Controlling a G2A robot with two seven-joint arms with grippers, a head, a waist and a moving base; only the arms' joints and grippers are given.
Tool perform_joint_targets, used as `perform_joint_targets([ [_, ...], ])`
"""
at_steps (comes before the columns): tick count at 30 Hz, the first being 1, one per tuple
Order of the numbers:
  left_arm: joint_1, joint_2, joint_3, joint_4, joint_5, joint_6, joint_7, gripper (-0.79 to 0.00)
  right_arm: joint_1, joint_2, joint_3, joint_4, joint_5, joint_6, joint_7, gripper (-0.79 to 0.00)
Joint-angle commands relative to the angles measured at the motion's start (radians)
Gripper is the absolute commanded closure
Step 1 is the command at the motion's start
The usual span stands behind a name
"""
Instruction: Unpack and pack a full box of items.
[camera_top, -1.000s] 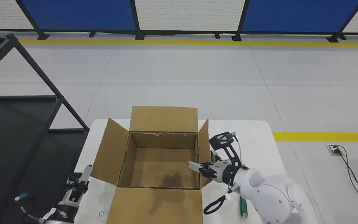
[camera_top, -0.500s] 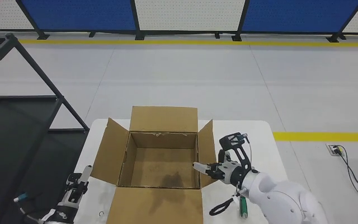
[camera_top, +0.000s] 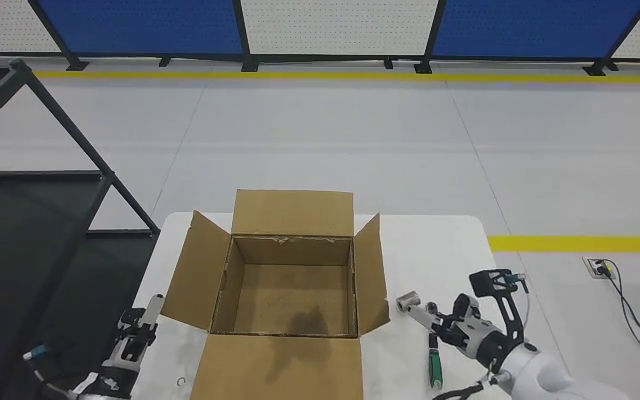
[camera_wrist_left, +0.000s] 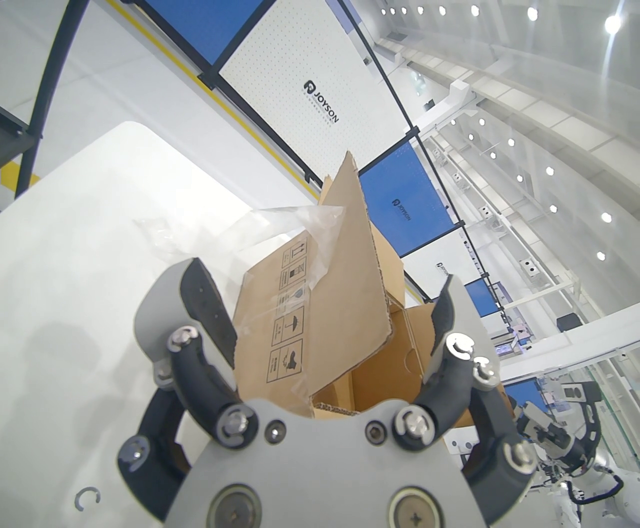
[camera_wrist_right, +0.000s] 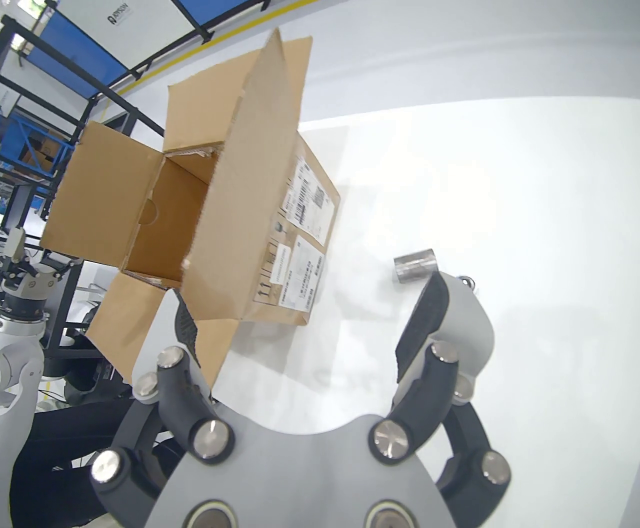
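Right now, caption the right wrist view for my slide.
Open right gripper near the open cardboard box, a small metal cylinder lying on the white table.

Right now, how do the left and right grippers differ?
The left gripper sits near the left flap of the cardboard box, the right gripper near its right flap. A clear plastic bag lies ahead of the left gripper; a small metal cylinder lies beside the right gripper. Both are open and empty.

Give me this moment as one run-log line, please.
box open, empty | left jaws open, empty | right jaws open beside box | metal cylinder on table near right jaws
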Motion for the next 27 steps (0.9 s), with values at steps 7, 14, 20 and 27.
perform_joint_targets([
  [7,-0.003,0.001,-0.005,0.001,-0.002,0.001,-0.009,-0.785,-0.056,0.01,0.026,0.03,-0.062,-0.015,0.05,-0.785],
  [14,-0.005,0.001,-0.005,0.002,-0.002,-0.002,-0.019,-0.785,-0.056,0.01,0.026,0.03,-0.062,-0.015,0.05,-0.785],
  [20,0.0,0.001,-0.014,0.003,-0.011,-0.006,-0.019,-0.785,-0.002,0.017,-0.061,0.12,-0.204,-0.105,0.01,-0.785],
  [27,0.006,0.0,-0.018,0.003,-0.016,-0.005,-0.011,-0.785,0.121,0.025,-0.164,0.289,-0.347,-0.273,0.011,-0.785],
])
